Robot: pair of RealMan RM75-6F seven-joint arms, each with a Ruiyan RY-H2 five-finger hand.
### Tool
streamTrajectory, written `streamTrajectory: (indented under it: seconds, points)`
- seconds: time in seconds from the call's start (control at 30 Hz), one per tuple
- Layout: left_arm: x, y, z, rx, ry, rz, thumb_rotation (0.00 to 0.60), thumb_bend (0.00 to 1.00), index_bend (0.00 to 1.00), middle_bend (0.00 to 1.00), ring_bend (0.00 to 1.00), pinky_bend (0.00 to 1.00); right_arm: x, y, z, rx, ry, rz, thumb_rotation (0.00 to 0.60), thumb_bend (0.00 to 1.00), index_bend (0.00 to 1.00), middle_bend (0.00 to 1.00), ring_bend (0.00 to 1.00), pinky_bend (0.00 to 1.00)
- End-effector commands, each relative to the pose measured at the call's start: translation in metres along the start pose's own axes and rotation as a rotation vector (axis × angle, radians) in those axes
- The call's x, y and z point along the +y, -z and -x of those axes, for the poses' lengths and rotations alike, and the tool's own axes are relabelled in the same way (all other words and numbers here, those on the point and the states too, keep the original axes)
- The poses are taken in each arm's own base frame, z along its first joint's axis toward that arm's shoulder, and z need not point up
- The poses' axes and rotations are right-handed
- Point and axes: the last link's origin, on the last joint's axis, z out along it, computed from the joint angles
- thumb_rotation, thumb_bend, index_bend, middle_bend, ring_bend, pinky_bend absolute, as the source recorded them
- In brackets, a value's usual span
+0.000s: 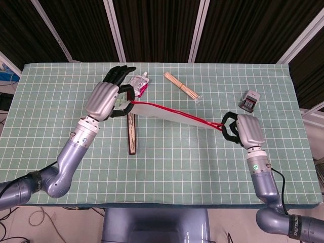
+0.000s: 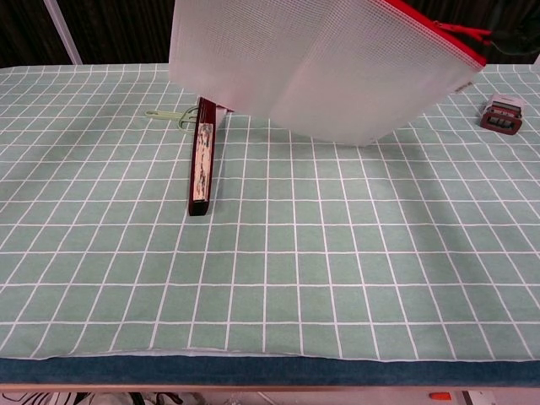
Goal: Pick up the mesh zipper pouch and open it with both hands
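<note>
Mesh zipper pouch [image 1: 167,114]: white translucent mesh body with a red zipper band along the top edge. It hangs clear of the table, stretched out lengthwise between the two hands. One end is held in the fingers of the left hand [image 1: 104,98]; the opposite end, at the red zipper tip, is held by the right hand [image 1: 243,129]. The zipper edge faces up and sags slightly toward the right hand. In the chest view the pouch [image 2: 325,63] hangs as a broad flat panel, its lower edge above the table.
</note>
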Motion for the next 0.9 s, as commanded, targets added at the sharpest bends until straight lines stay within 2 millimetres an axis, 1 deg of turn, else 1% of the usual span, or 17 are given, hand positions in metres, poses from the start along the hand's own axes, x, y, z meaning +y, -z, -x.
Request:
streamTrajectory:
  seconds: [0.03,0.3,0.5,0.6,0.63,0.67,0.73,0.8,0.83,0.9]
  points:
    - [-0.008,0.003,-0.003,0.001,-0.007,-0.013,0.6,0.39,0.62,0.09,0.0,0.0,0.005,-0.001,-0.005,0.01,0.003,0.012,0.6,0.61,0.77,1.0,1.0,0.96]
    - [-0.02,0.006,-0.007,0.008,-0.015,-0.033,0.6,0.39,0.62,0.09,0.0,0.0,0.014,-0.003,-0.013,0.029,-0.001,0.036,0.6,0.61,0.77,1.0,1.0,0.96]
    - [-0.025,0.008,-0.006,0.002,-0.019,-0.045,0.6,0.38,0.6,0.09,0.0,0.0,0.015,-0.002,-0.013,0.029,0.002,0.037,0.6,0.61,0.77,1.0,1.0,0.96]
    - [-0.027,0.01,-0.005,-0.004,-0.017,-0.052,0.6,0.34,0.56,0.09,0.0,0.0,0.015,-0.002,-0.013,0.025,0.006,0.035,0.6,0.6,0.76,1.0,1.0,0.94]
    - [-0.028,0.01,-0.005,-0.008,-0.019,-0.054,0.6,0.32,0.55,0.08,0.0,0.0,0.015,-0.002,-0.012,0.02,0.01,0.034,0.6,0.58,0.75,0.99,0.99,0.92]
    - [-0.028,0.011,-0.005,-0.011,-0.021,-0.056,0.6,0.28,0.52,0.07,0.0,0.0,0.015,-0.001,-0.012,0.017,0.015,0.032,0.6,0.55,0.72,0.97,0.96,0.88]
    - [-0.029,0.012,-0.004,-0.02,-0.024,-0.061,0.6,0.22,0.47,0.05,0.0,0.0,0.015,-0.001,-0.012,0.013,0.025,0.028,0.6,0.47,0.6,0.86,0.87,0.81]
    - [-0.03,0.014,-0.003,-0.038,-0.021,-0.066,0.6,0.15,0.4,0.03,0.0,0.0,0.016,0.001,-0.01,-0.004,0.036,0.032,0.6,0.37,0.41,0.69,0.72,0.69]
    - [-0.031,0.017,-0.002,-0.051,-0.017,-0.069,0.6,0.14,0.37,0.02,0.0,0.0,0.016,0.001,-0.009,-0.017,0.039,0.038,0.6,0.33,0.34,0.62,0.66,0.65]
    - [-0.031,0.021,-0.004,-0.061,-0.016,-0.069,0.6,0.11,0.31,0.01,0.0,0.0,0.017,0.002,-0.01,-0.024,0.04,0.046,0.6,0.26,0.15,0.45,0.5,0.52]
